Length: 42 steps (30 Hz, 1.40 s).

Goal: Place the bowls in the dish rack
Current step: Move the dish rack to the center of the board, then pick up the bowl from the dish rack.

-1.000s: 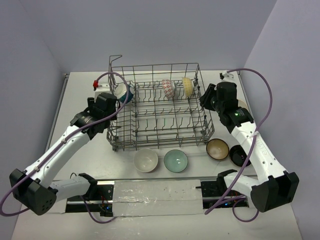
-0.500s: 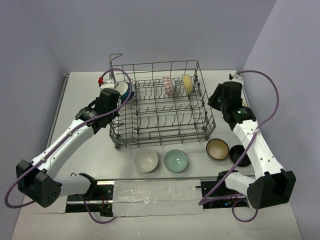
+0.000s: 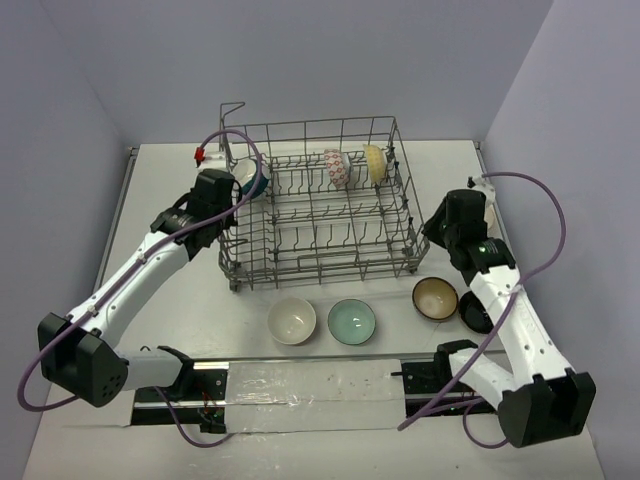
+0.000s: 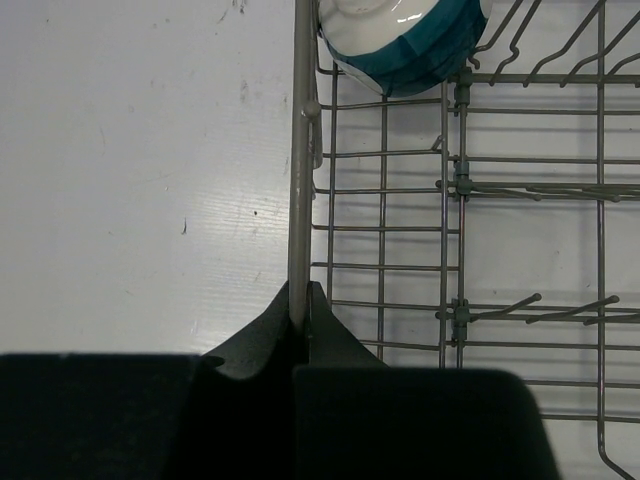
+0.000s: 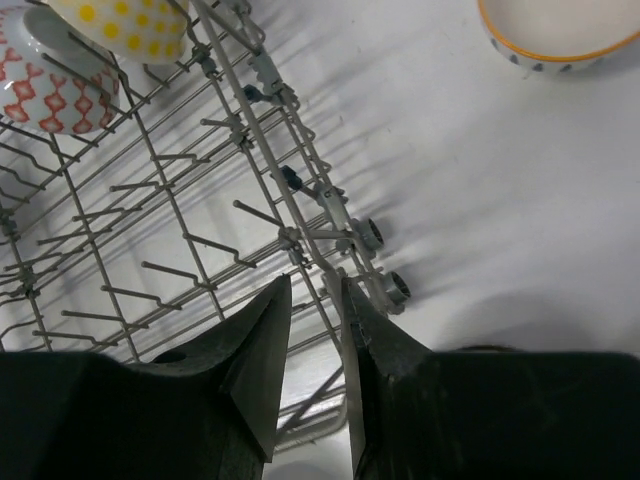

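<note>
So, the big grey wire dish rack (image 3: 318,256) sits in the middle of the white table (image 3: 160,330), with both arms at its sides

The left gripper (image 4: 300,300) is at the rack's left wall. Its fingers are pinched right together on the thick top rim wire (image 4: 300,150), no gap that I can see, so it's got hold of the rack itself

The right gripper (image 5: 315,310) is at the rack's right near corner. Its fingers stand partly apart, with one of the thin side wires (image 5: 322,262) running down into the gap. Doesn't look clamped to me, there's daylight between the pads

Three bowls are standing on edge in the rack:
- a white bowl with a teal-blue band (image 4: 400,40) in the far left corner, leaning against the left wall
- a white bowl with a red diamond pattern (image 5: 50,85) in the far row
- a cream bowl with yellow dots (image 5: 120,20) just right of that one

Out on the table, in a row in front of the rack: a cream-white bowl (image 3: 292,320), a pale green bowl (image 3: 352,321), a tan-brown bowl (image 3: 435,297) and a black bowl (image 3: 477,312) partly hidden behind the right arm. All four are upright, mouths up

The right wrist view also catches a white bowl with an orange rim (image 5: 560,35) on the table, off to the rack's right
</note>
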Each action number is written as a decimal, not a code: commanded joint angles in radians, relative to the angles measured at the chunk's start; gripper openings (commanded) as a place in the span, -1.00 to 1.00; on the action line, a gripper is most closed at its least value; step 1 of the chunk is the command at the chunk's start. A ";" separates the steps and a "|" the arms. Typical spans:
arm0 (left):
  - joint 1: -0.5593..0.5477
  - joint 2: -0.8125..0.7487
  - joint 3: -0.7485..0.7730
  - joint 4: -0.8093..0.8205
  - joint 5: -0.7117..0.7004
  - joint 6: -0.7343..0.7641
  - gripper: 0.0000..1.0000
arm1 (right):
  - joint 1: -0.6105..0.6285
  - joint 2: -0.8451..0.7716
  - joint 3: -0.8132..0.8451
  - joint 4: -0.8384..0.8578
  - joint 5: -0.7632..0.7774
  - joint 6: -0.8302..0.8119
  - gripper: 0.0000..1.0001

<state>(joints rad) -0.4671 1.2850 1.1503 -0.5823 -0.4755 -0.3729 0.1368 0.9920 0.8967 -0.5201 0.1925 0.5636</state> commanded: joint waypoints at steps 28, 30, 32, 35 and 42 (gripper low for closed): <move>0.050 -0.072 -0.115 0.052 0.021 0.155 -1.00 | 0.256 -0.190 -0.122 -0.396 0.025 0.165 -0.40; 0.050 -0.075 -0.116 0.050 0.021 0.154 -1.00 | 0.273 -0.185 -0.162 -0.382 -0.018 0.193 -0.39; 0.050 -0.079 -0.118 0.052 0.023 0.154 -1.00 | 0.296 -0.181 -0.183 -0.388 0.010 0.222 -0.40; 0.050 -0.085 -0.124 0.059 0.035 0.155 -1.00 | 0.311 -0.191 -0.205 -0.402 0.048 0.255 -0.39; 0.050 -0.079 -0.121 0.061 0.064 0.154 -0.99 | 0.322 -0.167 -0.208 -0.446 0.125 0.331 -0.36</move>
<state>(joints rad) -0.4274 1.2186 1.0641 -0.4671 -0.4210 -0.2966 0.4461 0.8196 0.6872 -0.9325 0.2356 0.8303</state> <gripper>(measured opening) 0.055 0.316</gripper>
